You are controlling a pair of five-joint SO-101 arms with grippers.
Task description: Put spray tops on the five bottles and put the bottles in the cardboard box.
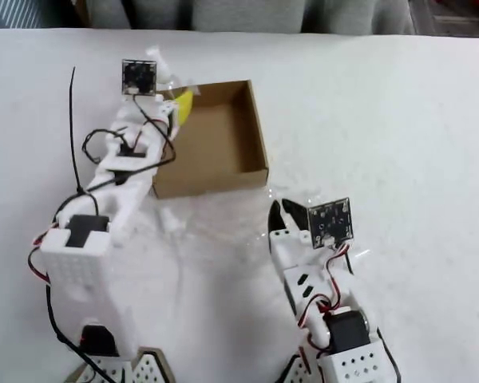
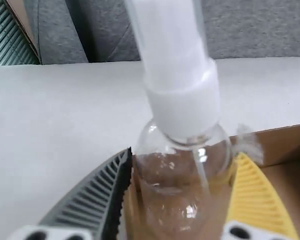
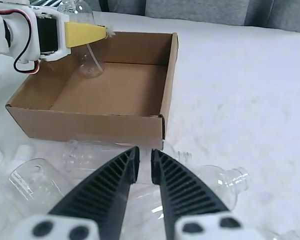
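Closest to the arms' bases, the right claw hangs low over the counter with its black fingers barely parted and nothing between them. It seems to be waiting above the loose stock. Just under and beyond it lie clear bottles on their sides, among them an uncapped bottle with its open neck pointing away from the box, and another bottle to the other side. These crowd the strip of counter against the near wall of the cardboard box, so a descent there has little free room.

The box floor looks bare, with its walls low and open on top. At its far left corner the left claw is clenched on a capped bottle, which stands upright with the white spray top seated. It is held with its lower part already inside, below the rim. The wall sits just beside the yellow finger.
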